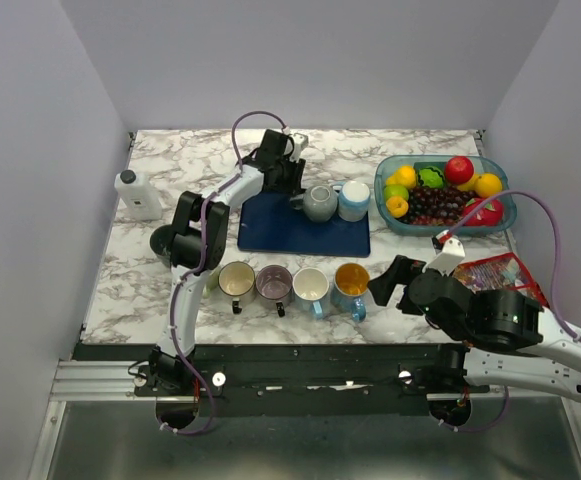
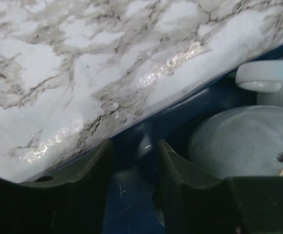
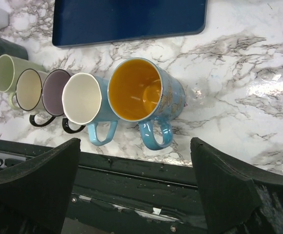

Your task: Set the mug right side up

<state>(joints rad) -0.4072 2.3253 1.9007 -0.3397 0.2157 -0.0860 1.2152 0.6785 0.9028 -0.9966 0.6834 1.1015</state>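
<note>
Marble-topped table (image 1: 120, 290) boxed by plain pale walls (image 1: 30, 150) left, far and right; white bottle (image 1: 138, 193) at far left. Left claw (image 1: 296, 190) low at the far edge of the blue mat (image 1: 300, 235), fingers (image 2: 180, 185) set at a slim gap, cannot tell if they grip anything; grey mug (image 1: 320, 203) on the mat just right of it, seemingly mouth-down. Five mugs (image 1: 274, 283) line the near edge, fruit tray (image 1: 382, 195) far right, right claw (image 3: 135, 141) spread wide and empty.

left gripper (image 1: 294, 193) at grey mug (image 1: 320, 204) on blue mat (image 1: 270, 232)
</note>
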